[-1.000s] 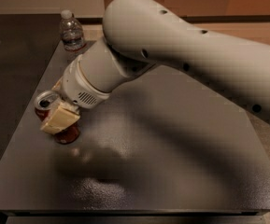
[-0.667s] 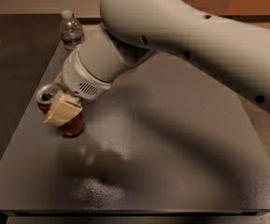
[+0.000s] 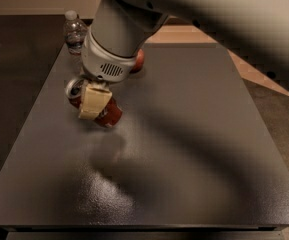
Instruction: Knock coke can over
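The red coke can (image 3: 110,116) is tilted far over above the dark table (image 3: 194,134) at the left middle. Its silver top (image 3: 75,88) points left and away from me, and its red body runs toward the lower right. My gripper (image 3: 94,105) comes down from the big grey arm right over the can, with a beige pad lying across the can's middle. The pad hides part of the can. The can is held off the table.
A clear plastic water bottle (image 3: 74,31) stands at the table's far left corner. A red apple (image 3: 139,60) peeks out behind the arm's wrist. The table's left edge runs close to the can. Floor lies beyond the right edge.
The arm and gripper have moved right and away from me, and the can has moved with them. The apple now shows behind the wrist.
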{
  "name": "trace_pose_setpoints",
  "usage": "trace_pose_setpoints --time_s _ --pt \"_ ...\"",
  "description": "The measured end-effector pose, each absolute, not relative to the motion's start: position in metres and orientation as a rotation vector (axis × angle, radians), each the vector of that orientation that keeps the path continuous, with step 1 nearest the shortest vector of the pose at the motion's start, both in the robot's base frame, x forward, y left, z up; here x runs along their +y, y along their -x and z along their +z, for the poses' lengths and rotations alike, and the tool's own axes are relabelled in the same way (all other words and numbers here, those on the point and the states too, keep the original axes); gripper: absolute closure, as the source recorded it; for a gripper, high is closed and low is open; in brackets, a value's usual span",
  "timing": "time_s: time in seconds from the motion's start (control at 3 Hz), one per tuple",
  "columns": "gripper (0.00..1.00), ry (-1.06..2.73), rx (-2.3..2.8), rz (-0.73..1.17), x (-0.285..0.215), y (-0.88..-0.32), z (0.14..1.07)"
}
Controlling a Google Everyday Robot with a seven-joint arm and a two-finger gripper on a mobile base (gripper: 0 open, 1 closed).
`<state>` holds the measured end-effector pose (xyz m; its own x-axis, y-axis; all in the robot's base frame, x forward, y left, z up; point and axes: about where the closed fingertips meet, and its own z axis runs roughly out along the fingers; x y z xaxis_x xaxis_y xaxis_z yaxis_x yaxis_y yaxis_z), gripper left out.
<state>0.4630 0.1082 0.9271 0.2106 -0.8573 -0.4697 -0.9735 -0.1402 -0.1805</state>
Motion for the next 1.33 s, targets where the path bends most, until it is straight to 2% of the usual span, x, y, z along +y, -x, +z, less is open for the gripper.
trace_pose_setpoints --time_s 0.67,1.0,1.33 --pt "1.00 2.322 1.734 0.054 0.056 -0.471 0.901" --pt "0.82 2.443 1.733 -0.082 0.040 -0.471 0.884" --pt "0.59 2.529 1.731 -0.166 0.030 -0.472 0.869"
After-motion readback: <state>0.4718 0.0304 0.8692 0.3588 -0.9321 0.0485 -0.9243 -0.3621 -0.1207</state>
